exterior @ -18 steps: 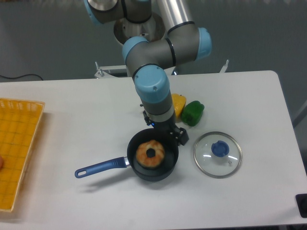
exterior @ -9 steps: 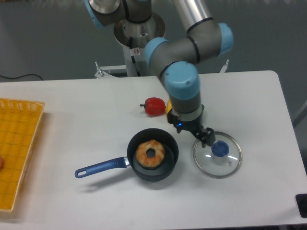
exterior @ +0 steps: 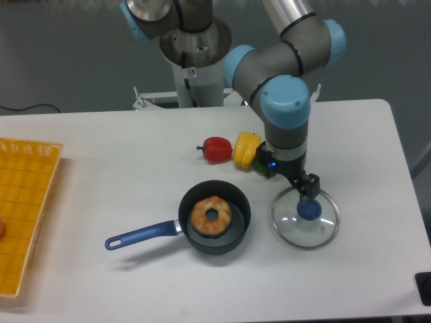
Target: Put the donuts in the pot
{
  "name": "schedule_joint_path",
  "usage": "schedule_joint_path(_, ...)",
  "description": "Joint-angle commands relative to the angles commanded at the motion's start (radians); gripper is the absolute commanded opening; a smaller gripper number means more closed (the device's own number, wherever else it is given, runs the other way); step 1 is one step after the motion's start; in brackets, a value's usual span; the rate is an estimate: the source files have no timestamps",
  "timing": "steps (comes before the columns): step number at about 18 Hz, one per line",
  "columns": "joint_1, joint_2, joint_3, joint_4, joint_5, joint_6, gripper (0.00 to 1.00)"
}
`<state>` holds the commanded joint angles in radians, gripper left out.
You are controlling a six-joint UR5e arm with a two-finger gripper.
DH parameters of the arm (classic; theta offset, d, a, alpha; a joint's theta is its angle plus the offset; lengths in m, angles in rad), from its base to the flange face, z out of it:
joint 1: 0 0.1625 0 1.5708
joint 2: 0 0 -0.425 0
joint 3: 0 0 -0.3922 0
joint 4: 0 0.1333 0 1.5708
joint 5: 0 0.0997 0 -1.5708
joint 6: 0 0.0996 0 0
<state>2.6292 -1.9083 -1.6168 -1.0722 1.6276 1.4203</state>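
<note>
Donut sits flat inside the pot, centre hole up, pot near the front middle of the desk with its blue handle pointing left. So the placing part looks done. Gripper is off to the right, near the back-left edge of the glass lid, not yet above its blue knob. Fingers: wide open; nothing visibly held. Judgement: the step in hand is likely fetching the lid or just clearing away from the pot. If grabbing the lid, come straight down centred on the knob, close on the knob only, lift vertically so the glass doesn't scrape or tip, then carry it level to the pot and lower it without bumping the donut. Watch the handle side when moving across. Red pepper and yellow pepper lie side by side behind the pot, a bit of green pepper peeks out beside the arm. Yellow basket at the left edge, well apart.
</note>
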Motion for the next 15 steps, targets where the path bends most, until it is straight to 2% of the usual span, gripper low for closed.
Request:
schedule_joint_path(7,0.063,0.002,-0.023,-0.003,0.000,0.129,1.00)
schedule_joint_path(15,0.078,0.000,-0.026,-0.005,-0.014,0.137,1.00)
